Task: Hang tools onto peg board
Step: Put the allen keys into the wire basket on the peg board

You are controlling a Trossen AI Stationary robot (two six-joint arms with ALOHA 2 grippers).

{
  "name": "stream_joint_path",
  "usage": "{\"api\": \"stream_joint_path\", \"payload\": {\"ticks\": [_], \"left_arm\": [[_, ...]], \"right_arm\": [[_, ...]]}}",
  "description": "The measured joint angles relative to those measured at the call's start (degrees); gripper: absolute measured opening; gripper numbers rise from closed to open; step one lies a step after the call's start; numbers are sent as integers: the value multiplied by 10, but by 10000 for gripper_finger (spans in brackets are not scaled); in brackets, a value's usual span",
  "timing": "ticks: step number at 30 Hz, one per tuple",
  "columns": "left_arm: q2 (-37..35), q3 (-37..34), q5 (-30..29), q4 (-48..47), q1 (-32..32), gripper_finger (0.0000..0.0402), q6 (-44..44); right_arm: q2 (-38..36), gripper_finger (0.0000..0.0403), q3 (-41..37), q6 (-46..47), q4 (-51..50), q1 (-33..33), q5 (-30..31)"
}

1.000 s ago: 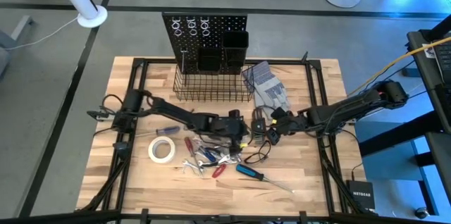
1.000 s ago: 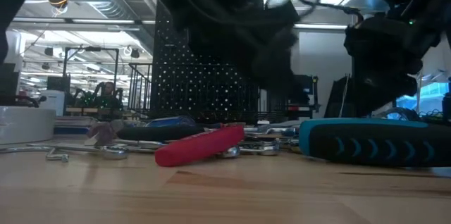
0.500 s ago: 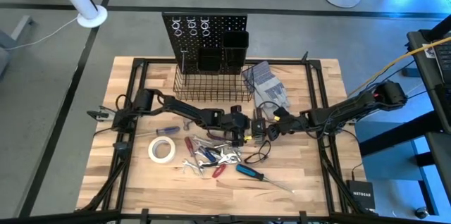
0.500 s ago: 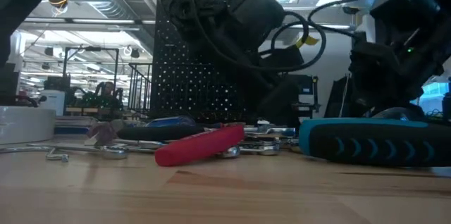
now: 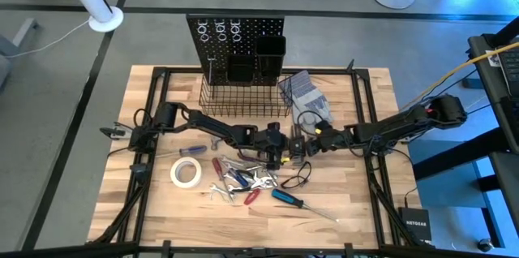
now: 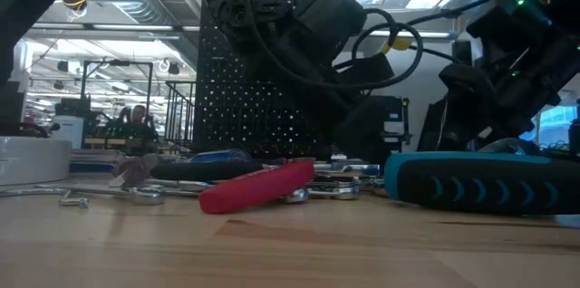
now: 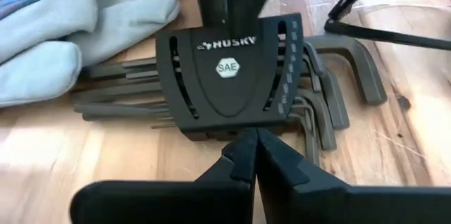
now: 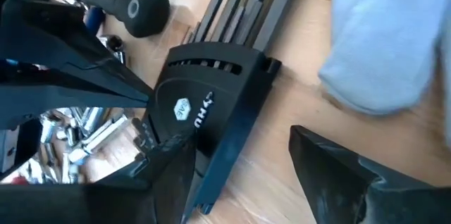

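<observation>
The right gripper [image 8: 239,175] is part open, one finger on each side of the black holder of a hex key set [image 7: 229,76]; nothing is clamped yet, and contact cannot be made out. The left gripper [image 7: 255,155] is pressed shut, its tips against the holder's near edge, with nothing gripped between them. In the high view both grippers meet near the table's middle, just in front of the basket [image 5: 243,100] at the foot of the peg board [image 5: 235,39], and the set [image 5: 289,146] lies between them. The grey gloves [image 7: 77,20] lie just beside the keys' long ends.

The set is judged stiff and fairly heavy for its size: steel keys in a hard, smooth plastic holder that could slip or swivel. The holder's flat body, across its narrow width, is judged the best place to be gripped, not the loose key ends.

The other tools [image 5: 239,178] are heaped toward the table's front edge, with a tape roll [image 5: 186,172] at their left and a blue screwdriver [image 5: 293,201] at their right.
</observation>
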Motion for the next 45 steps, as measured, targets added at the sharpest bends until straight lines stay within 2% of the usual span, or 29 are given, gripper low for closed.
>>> {"api": "stream_joint_path", "payload": {"ticks": [5,9,39,45], "left_arm": [[23,1,4,18,1,1,0],[52,2,23,34,3,2,1],[58,0,31,65,7,1,20],[59,0,31,66,7,1,21]], "right_arm": [[49,237,0,3,65,0,-6],[66,237,0,4,76,0,-4],[69,236,-7,-67,187,-1,-30],[65,206,-7,-79,186,-1,-37]]}}
